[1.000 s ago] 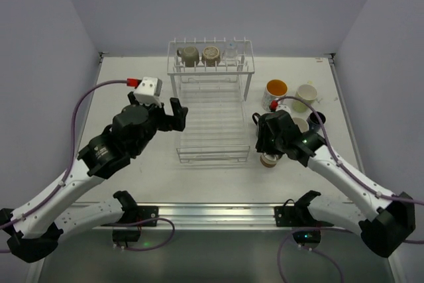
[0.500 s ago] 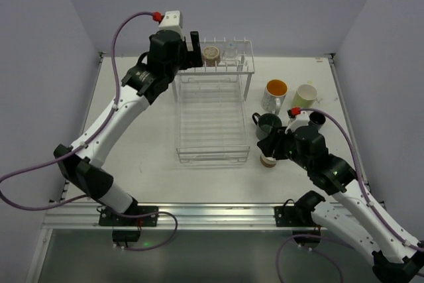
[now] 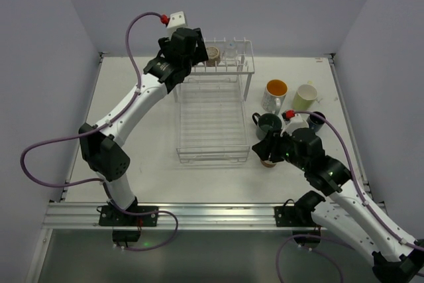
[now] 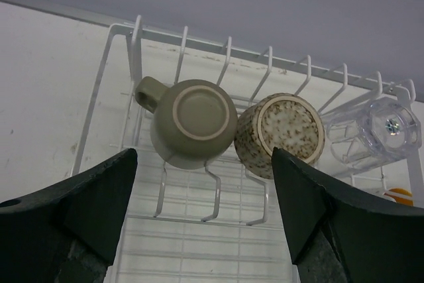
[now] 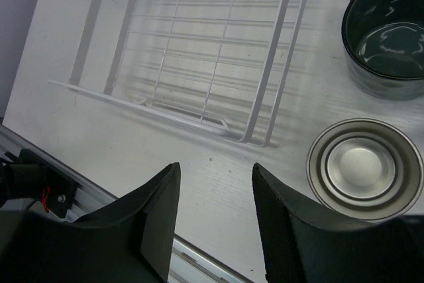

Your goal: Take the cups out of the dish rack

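The white wire dish rack (image 3: 212, 156) has an upper shelf at the back. In the left wrist view its prongs (image 4: 141, 44) hold an upturned olive cup (image 4: 192, 124), a speckled tan cup (image 4: 281, 134) and a clear glass (image 4: 377, 130). My left gripper (image 4: 202, 210) is open and empty, hovering just in front of the olive and tan cups; in the top view it (image 3: 190, 50) covers the olive cup. My right gripper (image 5: 215, 183) is open and empty over bare table, beside an upturned brown cup (image 5: 364, 167) and the dark green mug (image 5: 387, 44). The lower basket (image 5: 199, 51) holds nothing.
Right of the rack stand a white cup with an orange inside (image 3: 276, 91), a pale yellow-green cup (image 3: 306, 94), the dark green mug (image 3: 268, 124), a dark cup (image 3: 317, 119) and the brown cup (image 3: 267, 162). The metal rail (image 3: 212, 213) runs along the near edge.
My left arm moved level from beside the lower basket to the upper shelf and now sits over the olive cup. My right gripper drew back from the brown cup, staying open.
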Tool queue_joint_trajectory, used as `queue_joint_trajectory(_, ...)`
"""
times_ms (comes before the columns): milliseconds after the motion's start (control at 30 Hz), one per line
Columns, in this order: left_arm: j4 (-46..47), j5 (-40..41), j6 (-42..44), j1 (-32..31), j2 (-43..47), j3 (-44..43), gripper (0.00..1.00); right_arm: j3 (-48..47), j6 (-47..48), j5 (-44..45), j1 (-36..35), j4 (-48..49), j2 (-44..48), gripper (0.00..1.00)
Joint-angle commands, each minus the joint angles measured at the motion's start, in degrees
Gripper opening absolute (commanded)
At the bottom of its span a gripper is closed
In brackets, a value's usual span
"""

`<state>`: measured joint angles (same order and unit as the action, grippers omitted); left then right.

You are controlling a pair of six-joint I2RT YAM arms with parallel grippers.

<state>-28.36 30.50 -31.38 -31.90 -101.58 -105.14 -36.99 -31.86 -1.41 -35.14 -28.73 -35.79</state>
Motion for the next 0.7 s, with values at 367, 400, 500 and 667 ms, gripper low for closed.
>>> queue_joint_trajectory(367, 0.76, 6.32, -3.78, 0.61, -5.64, -3.40, 0.84, 1.13, 1.18, -5.18, -0.02, 3.42, 2.92, 0.51)
queue_joint_trajectory(400, 0.76, 6.41, -3.78, 0.70, -6.17, -3.75, 0.84, 1.22, 1.27, -5.18, -0.02, 3.42, 3.09, 0.51)
queue_joint_trajectory(500, 1.46, 7.03, -3.69, 0.96, -6.70, -3.84, 0.83, 1.57, 1.27, -5.97, -0.02, 3.77, 3.36, 0.51)
queue_joint_trajectory(667, 3.13, 7.99, -2.90, 1.14, -7.23, -3.75, 0.81, 2.80, 0.74, -7.11, -0.02, 4.74, 2.83, 0.51)
